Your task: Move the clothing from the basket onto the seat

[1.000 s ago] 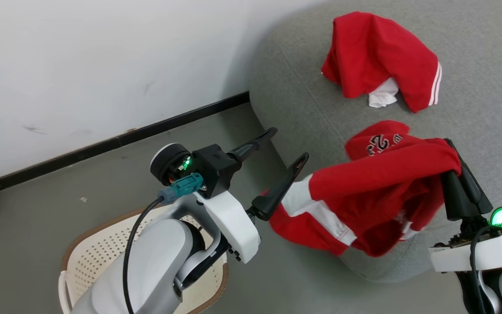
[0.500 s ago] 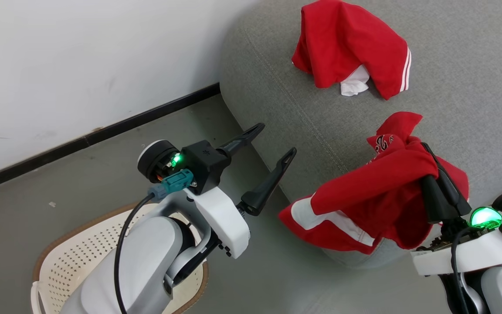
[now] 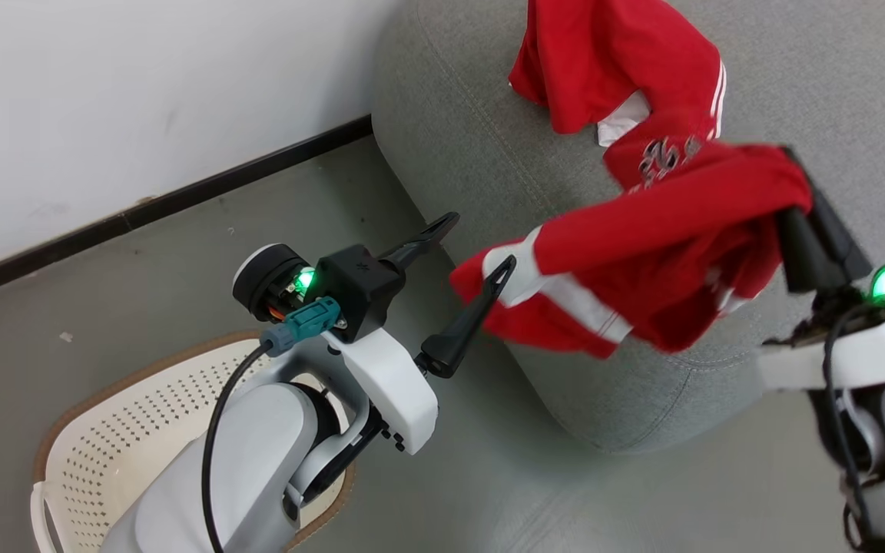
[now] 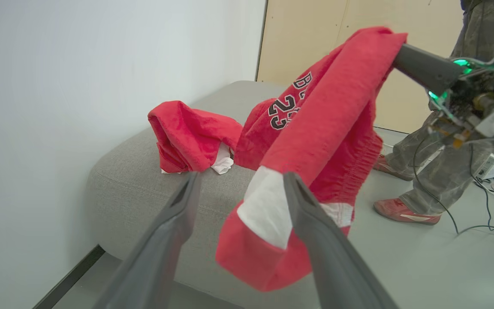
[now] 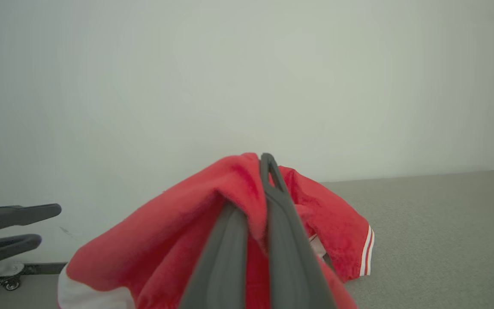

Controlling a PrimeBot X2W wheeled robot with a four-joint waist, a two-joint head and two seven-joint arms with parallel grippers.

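Hazard: red garment [image 3: 665, 230], clamped by right gripper [image 5: 265, 165], trails toward 8 o'clock off seat [image 3: 450, 138] edge near spread-wide, empty left gripper [image 3: 479, 244]; release now may drop it floorward

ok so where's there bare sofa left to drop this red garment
In the head view, bare sofa lies right of the crumpled red garment, and a strip runs between that garment and the sofa's wall-side edge. Crowded: the front corner, where the held garment hangs from the shut right gripper.
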